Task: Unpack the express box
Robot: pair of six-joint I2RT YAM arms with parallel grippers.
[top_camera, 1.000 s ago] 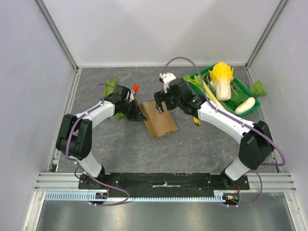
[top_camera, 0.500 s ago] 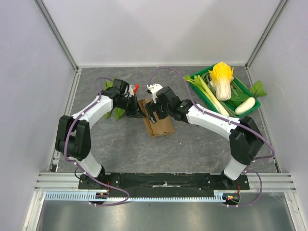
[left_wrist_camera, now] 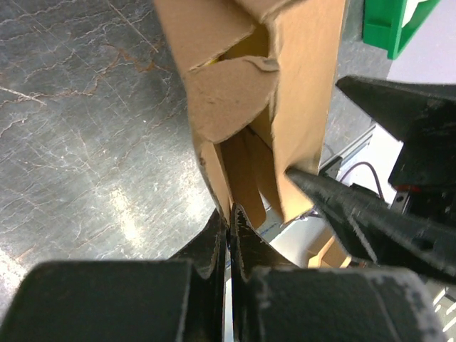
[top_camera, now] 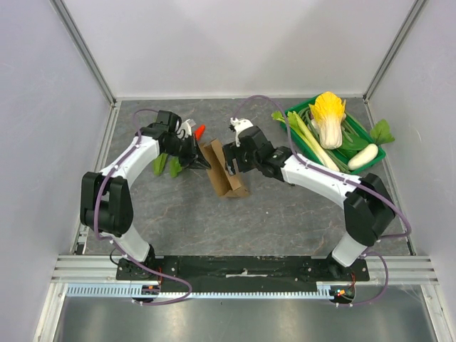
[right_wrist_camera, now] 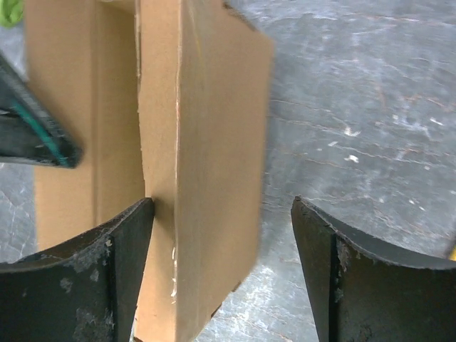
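The express box (top_camera: pixel 225 171) is a brown cardboard box, tipped up on its edge at the table's middle with its flaps apart. My left gripper (top_camera: pixel 201 163) is on its left side, shut on the edge of a cardboard flap (left_wrist_camera: pixel 229 214); the box (left_wrist_camera: pixel 285 100) is in the upper middle of that view. My right gripper (top_camera: pixel 232 161) is open at the box's far right side. In the right wrist view the box wall (right_wrist_camera: pixel 206 164) stands between the fingers, the left finger (right_wrist_camera: pixel 107 263) touching it and the right finger (right_wrist_camera: pixel 356 271) apart from it.
A green plastic crate (top_camera: pixel 373 152) at the back right holds a napa cabbage (top_camera: pixel 330 114), a leek and a white radish (top_camera: pixel 363 156). Leafy greens (top_camera: pixel 165 162) and a small red object (top_camera: pixel 200 131) lie by the left arm. The crate's corner (left_wrist_camera: pixel 388 25) also shows in the left wrist view.
The box has gone from lying flat to standing on its edge. My left gripper has pulled up and back to the left with the flap. My right gripper has come down a little at the box's right side.
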